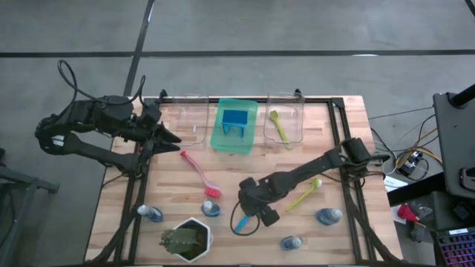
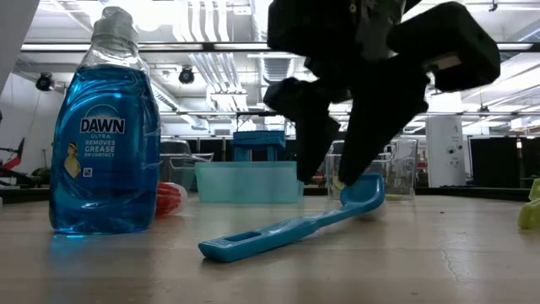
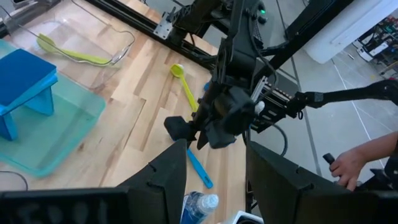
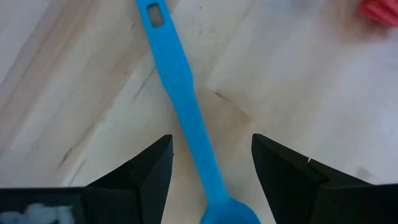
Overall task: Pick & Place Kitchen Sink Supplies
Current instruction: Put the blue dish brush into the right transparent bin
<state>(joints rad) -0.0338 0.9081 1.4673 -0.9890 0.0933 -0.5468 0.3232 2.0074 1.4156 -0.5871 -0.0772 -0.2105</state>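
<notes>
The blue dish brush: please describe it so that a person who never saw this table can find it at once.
On the wooden table, look along the near edge, right of the plant in its white pot. The blue dish brush lies flat there, directly under the right gripper, between its open jaws. The other loose brushes are red and yellow-green.

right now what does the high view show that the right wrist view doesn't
Only the high view: the plant, the green tray with a small blue stand, two clear bins, the red brush, two yellow-green brushes, four bottles, and the left gripper waiting near the table's far left corner.
Only the right wrist view: the hanging hole in the blue brush's handle.
Both: the blue brush on the table, with the open right gripper straddling its handle.
</notes>
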